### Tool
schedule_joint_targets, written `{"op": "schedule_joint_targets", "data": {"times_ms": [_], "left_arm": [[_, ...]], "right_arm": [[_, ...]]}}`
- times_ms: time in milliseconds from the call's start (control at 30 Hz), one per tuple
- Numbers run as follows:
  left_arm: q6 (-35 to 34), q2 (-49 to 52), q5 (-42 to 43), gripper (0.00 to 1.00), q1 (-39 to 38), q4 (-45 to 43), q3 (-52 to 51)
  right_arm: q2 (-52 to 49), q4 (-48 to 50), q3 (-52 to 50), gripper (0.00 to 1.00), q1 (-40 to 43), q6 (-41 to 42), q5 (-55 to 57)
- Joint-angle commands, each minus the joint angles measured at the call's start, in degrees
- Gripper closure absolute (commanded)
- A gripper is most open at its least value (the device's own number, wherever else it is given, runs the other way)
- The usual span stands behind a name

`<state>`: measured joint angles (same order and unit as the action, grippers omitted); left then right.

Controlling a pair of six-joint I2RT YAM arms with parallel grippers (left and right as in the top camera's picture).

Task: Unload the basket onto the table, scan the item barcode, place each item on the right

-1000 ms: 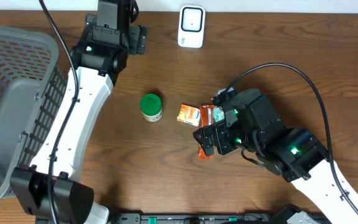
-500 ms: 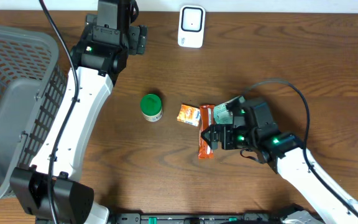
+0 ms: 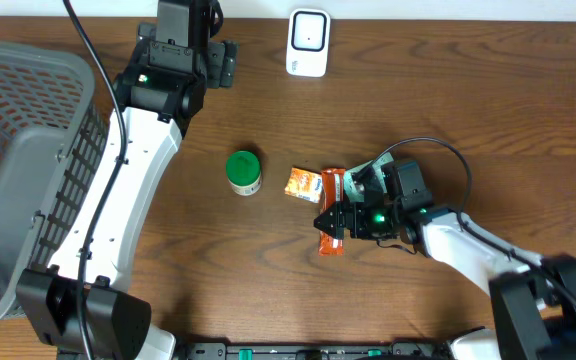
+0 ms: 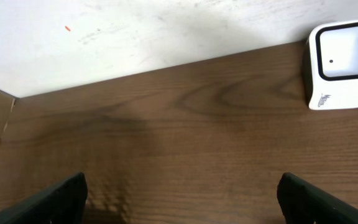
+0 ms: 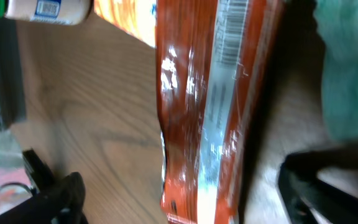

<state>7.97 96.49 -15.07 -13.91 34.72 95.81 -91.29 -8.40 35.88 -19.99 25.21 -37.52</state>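
Tabletop (image 3: 418, 90) holds jar (image 3: 244, 172), orange packet (image 3: 305, 185) beside red wrapper (image 3: 332, 240), scanner (image 3: 308, 42), basket (image 3: 8, 150).

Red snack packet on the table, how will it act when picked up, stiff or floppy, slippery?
Probably floppy: the red snack packet is a thin crinkled wrapper, so it may sag or crumple when squeezed. Its glossy film shows bright glare, so it could slip. It lies flat, so rolling looks unlikely.

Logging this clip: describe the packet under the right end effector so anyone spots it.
On the brown wooden table, look right of the round green-lidded jar. It is the long narrow red-orange foil packet, barcode showing, unlike the squarer orange packet beside it.
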Motion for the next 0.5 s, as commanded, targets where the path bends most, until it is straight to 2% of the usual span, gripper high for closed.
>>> {"op": "schedule_joint_targets", "data": {"times_ms": [0, 167, 200, 333, 400, 467], "left_arm": [[0.3, -0.7, 0.1, 0.02, 0.3, 0.2, 0.0], [0.4, -0.7, 0.1, 0.02, 0.3, 0.2, 0.0], [0.3, -0.7, 0.1, 0.02, 0.3, 0.2, 0.0], [0.3, -0.7, 0.1, 0.02, 0.3, 0.2, 0.0], [0.3, -0.7, 0.1, 0.02, 0.3, 0.2, 0.0], [0.3, -0.7, 0.1, 0.02, 0.3, 0.2, 0.0]], "right_arm": [[-7.1, -0.1, -1.8, 0.23, 0.3, -1.8, 2.9], [-8.4, -1.3, -1.8, 0.6, 0.4, -2.2, 7.1], [-8.4, -1.7, -1.8, 0.65, 0.5, -2.2, 7.9], [-8.4, -2.8, -1.8, 0.7, 0.5, -2.6, 9.0], [-8.4, -2.8, -1.8, 0.82, 0.5, -3.1, 9.2], [-8.3, -2.8, -1.7, 0.99, 0.5, -3.0, 10.2]]}}
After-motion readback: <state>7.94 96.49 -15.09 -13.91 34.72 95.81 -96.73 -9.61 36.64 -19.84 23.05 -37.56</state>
